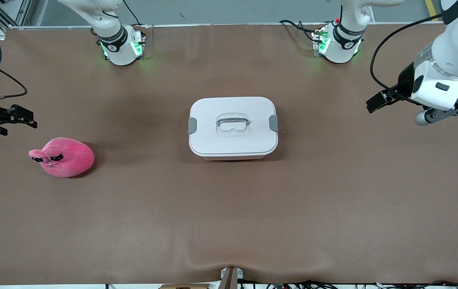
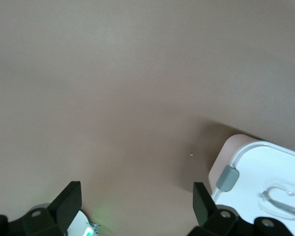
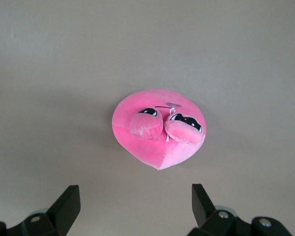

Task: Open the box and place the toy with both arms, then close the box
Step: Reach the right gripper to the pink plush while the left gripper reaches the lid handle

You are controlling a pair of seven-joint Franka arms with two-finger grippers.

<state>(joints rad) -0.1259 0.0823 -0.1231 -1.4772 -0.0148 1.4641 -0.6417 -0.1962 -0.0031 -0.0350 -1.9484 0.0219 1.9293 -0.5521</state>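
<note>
Nothing is done yet: the box (image 1: 233, 127) sits mid-table with its lid clipped on, and the toy (image 1: 63, 157) lies toward the right arm's end. The left tool (image 2: 136, 202) and right tool (image 3: 135, 202) hang spread and empty; opening, placing and closing remain.

No legible text, brand, number or sign appears in any view. The black bands on the arm bases (image 1: 113, 40) carry small white marks, too small to read. The box (image 1: 233, 126) lid, the toy (image 1: 63, 157) and the tabletop (image 1: 229, 216) bear no lettering.
</note>
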